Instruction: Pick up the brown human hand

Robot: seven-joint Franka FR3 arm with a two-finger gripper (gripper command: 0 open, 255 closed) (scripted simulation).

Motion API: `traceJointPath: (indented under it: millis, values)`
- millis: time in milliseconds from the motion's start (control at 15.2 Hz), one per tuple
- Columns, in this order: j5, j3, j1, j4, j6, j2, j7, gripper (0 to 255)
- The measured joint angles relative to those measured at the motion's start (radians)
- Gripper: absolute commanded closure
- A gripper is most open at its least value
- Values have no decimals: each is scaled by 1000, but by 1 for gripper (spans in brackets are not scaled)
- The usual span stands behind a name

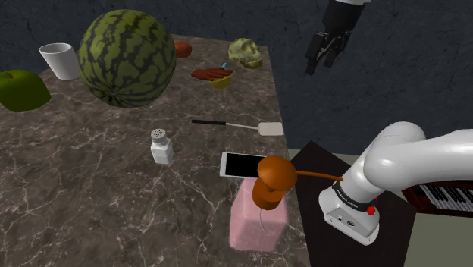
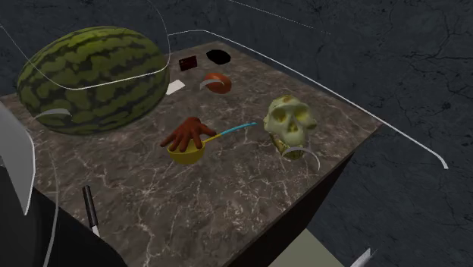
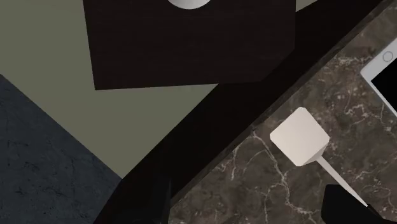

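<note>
The dark brown marble tabletop [image 1: 83, 205], veined in pale lines, looks smooth and polished. The striped green watermelon [image 1: 127, 57] has a smooth, dull rind. The reddish-brown human hand [image 2: 189, 133] looks matt, the yellow-green skull [image 2: 289, 121] pitted and rough. The white robot arm [image 1: 432, 155] gleams like glossy plastic.

You are in a home. You see a stone table [image 1: 76, 205] with a watermelon [image 1: 127, 57], a cup [image 1: 61, 61] and a salt shaker [image 1: 161, 146]. A piano [image 1: 447, 197] stands near it.
</note>
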Motion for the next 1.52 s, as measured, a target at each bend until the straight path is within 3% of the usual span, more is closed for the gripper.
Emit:
traceJointPath:
  millis: [198, 792, 1518]
  values:
    - [9, -16, 5, 20, 18, 48, -22, 0]
    - [106, -113, 45, 243, 96, 439, -196, 0]
    - [300, -158, 59, 716, 7, 976, -394, 0]
